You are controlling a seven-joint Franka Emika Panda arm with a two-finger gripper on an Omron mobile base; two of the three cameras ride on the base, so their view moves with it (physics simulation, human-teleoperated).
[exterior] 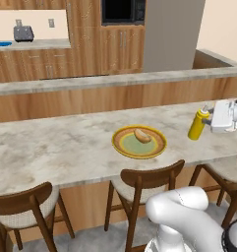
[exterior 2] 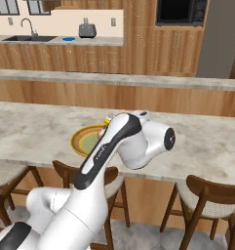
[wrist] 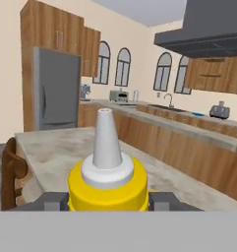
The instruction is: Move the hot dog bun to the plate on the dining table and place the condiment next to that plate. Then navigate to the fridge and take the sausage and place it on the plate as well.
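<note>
The yellow condiment (exterior: 196, 125) stands upright near the middle of the dining table (exterior: 56, 147), a short way right of the plate (exterior: 124, 147). My gripper (exterior: 207, 117) reaches in from the right and is shut on its upper part. In the hand view the condiment (wrist: 108, 184) with its white nozzle sits between the two fingers (wrist: 53, 201). The hot dog bun (exterior: 142, 135) lies on the plate's pale green centre. My arm covers most of the plate (exterior 2: 81, 140) in the right base view. The closed fridge (wrist: 56, 91) stands far off. The sausage is out of view.
Wooden chairs (exterior: 139, 184) line the table's near edge. A higher marbled ledge (exterior: 90, 81) runs behind the table. On the back counter sit a toaster (exterior: 23, 33) and a blue plate (exterior: 3, 44).
</note>
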